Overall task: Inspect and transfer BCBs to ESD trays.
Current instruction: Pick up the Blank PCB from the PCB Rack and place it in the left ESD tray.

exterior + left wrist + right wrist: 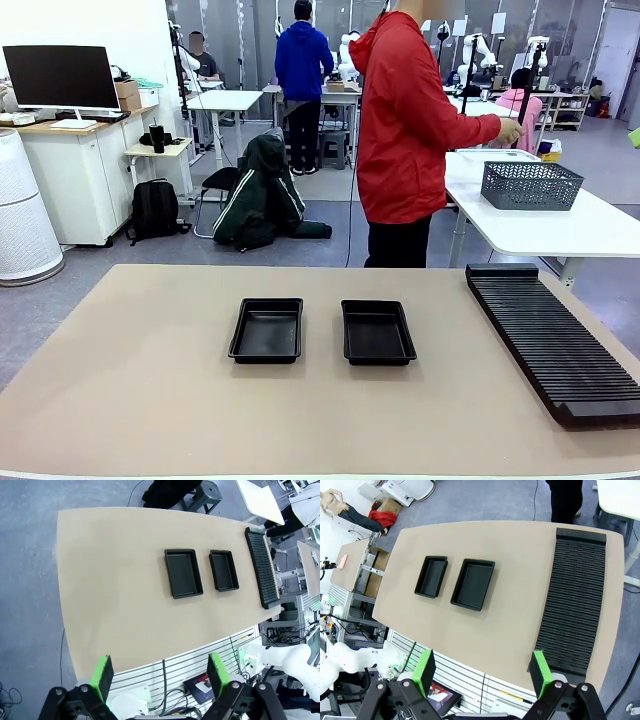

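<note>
Two black ESD trays lie side by side in the middle of the tan table, the left tray (267, 330) (183, 573) (431, 576) and the right tray (377, 332) (223, 570) (473, 583); both look bare inside. The BCBs are out of view. High above the table's near edge, my left gripper (160, 672) is open with nothing between its green pads. My right gripper (483, 675) is likewise open and holds nothing, hovering over the near edge by the rack's end.
A long black ribbed rack (553, 340) (573, 602) (261, 566) runs along the table's right side. A person in a red jacket (410, 130) stands at the far edge, turned toward a white table with a dark mesh basket (530, 185).
</note>
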Robot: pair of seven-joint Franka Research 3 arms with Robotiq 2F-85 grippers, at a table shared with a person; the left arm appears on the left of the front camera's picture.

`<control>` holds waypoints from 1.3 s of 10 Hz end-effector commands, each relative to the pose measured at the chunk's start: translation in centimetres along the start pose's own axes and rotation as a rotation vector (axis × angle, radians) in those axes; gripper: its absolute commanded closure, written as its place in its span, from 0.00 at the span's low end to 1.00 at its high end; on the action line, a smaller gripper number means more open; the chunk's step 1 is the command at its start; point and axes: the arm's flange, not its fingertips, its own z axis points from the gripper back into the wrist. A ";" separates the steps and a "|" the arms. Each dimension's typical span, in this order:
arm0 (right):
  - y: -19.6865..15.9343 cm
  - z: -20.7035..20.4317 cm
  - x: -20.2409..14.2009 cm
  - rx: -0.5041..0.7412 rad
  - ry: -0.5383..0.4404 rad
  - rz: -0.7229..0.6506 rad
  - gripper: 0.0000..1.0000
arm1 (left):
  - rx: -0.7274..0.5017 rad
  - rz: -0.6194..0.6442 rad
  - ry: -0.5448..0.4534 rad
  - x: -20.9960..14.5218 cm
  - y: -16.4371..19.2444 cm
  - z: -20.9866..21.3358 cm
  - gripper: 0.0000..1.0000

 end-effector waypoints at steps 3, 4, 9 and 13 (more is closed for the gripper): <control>0.1 -0.1 0.1 0.011 0.002 0.005 0.00 | 0.003 -0.002 -0.005 0.0 -0.1 0.1 0.00; 0.1 -0.1 0.1 0.011 0.002 0.005 0.00 | 0.003 -0.002 -0.005 0.0 -0.1 0.1 0.00; 0.1 -0.1 0.1 0.011 0.002 0.005 0.00 | 0.003 -0.002 -0.005 0.0 -0.1 0.1 0.00; 0.1 -0.1 0.1 0.011 0.002 0.005 0.00 | 0.003 -0.002 -0.005 0.0 -0.1 0.1 0.00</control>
